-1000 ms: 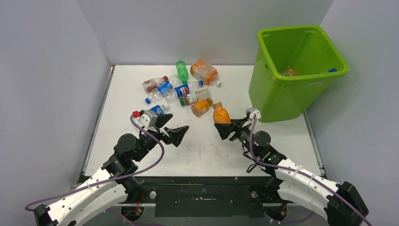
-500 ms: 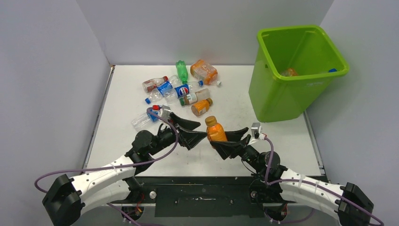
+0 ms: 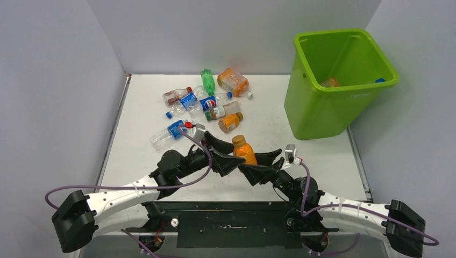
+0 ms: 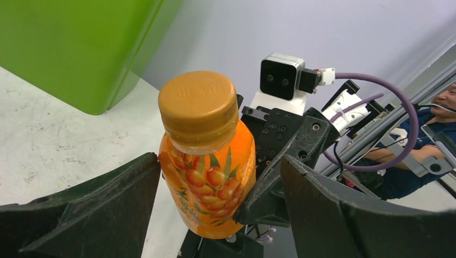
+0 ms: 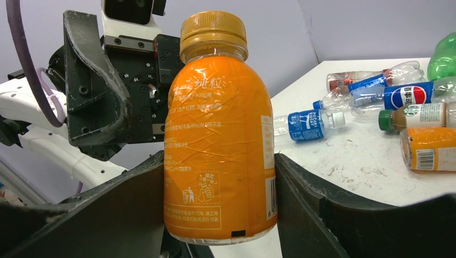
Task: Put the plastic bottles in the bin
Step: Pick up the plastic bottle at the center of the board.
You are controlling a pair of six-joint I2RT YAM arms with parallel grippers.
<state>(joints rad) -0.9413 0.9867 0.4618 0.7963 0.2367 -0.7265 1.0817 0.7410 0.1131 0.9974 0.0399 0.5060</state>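
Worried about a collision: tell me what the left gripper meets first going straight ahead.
Likely the orange bottle, upright in the right gripper and between the left gripper's open fingers.

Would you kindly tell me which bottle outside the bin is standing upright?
The orange-capped orange bottle in the right gripper; the other bottles lie on their sides.

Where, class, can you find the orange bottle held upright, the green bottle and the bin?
orange bottle (image 5: 218,134): right wrist view, middle of its label.
green bottle (image 3: 207,80): top external view, middle of its body.
bin (image 3: 317,110): top external view, its near outer wall.
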